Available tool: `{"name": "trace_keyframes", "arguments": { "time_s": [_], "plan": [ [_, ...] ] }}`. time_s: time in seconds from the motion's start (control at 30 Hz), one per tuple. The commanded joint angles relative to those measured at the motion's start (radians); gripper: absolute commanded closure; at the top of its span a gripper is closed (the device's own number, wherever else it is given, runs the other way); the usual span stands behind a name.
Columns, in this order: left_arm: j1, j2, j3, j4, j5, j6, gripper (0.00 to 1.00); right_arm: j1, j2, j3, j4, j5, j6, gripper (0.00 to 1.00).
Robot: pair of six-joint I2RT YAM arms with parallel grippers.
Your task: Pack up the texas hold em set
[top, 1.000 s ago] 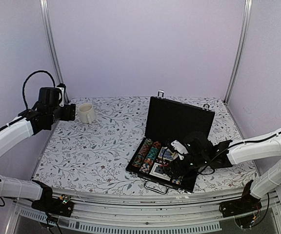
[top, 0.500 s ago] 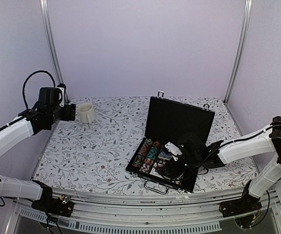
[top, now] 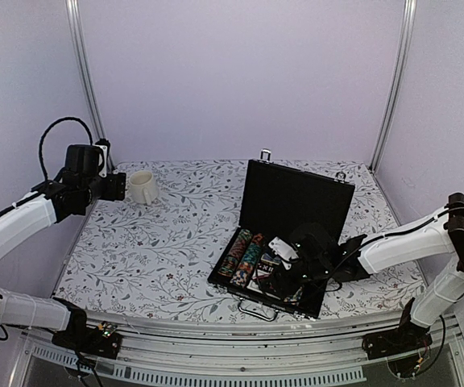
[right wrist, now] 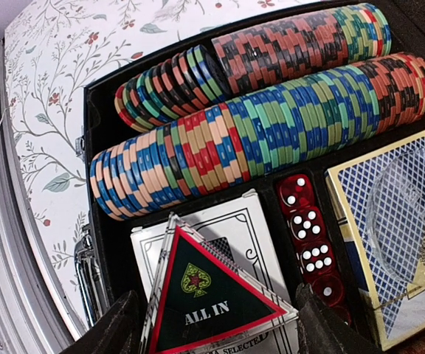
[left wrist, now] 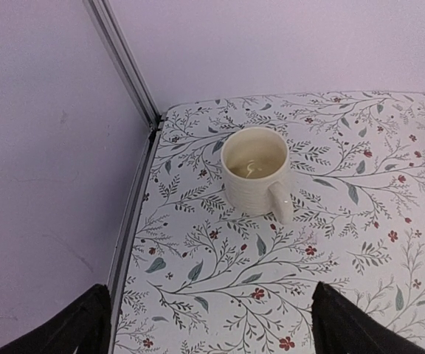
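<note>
Holding the black triangle (right wrist: 211, 295) by its edges, the right gripper (right wrist: 216, 328) sits part-open over a card deck (right wrist: 231, 225) inside the briefcase (top: 296, 197). Looks thin, stiff, slick, so grip edges only. Left gripper (left wrist: 212, 324) is wide open and empty, nr the mug (left wrist: 255, 169).

The left arm (top: 18, 222) is held raised at the far left, with the forearm angled upward and the wrist level. The left pincer (left wrist: 209, 313) is spread wide, and nothing is held between its 2 fingers. The right arm (top: 405, 242) is stretched low toward the left. The right pincer (right wrist: 216, 317) is pointed downward and closed partway on a black red-edged triangle (right wrist: 198, 291).
</note>
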Motion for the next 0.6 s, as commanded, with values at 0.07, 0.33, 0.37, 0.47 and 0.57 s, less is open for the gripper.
{"name": "trace_keyframes", "arguments": {
  "time_s": [0.07,0.33,0.37,0.47,0.57],
  "plan": [
    [-0.018,0.003,-0.007,0.013,-0.005,0.008,0.06,0.011,0.000,0.002,-0.080,0.018,0.011,0.32],
    [-0.018,0.004,-0.007,0.013,-0.007,0.008,0.06,0.011,-0.074,0.005,-0.095,0.042,0.010,0.11],
    [-0.019,0.004,-0.007,0.012,-0.006,0.009,0.06,0.011,-0.089,0.008,-0.102,0.043,0.009,0.10],
    [-0.020,0.004,-0.007,0.013,-0.008,0.009,0.06,0.008,-0.144,0.020,-0.124,0.053,0.010,0.08],
    [-0.020,0.004,-0.008,0.013,-0.011,0.009,0.06,-0.046,-0.216,0.011,-0.134,0.052,0.028,0.04]
  ]
}}
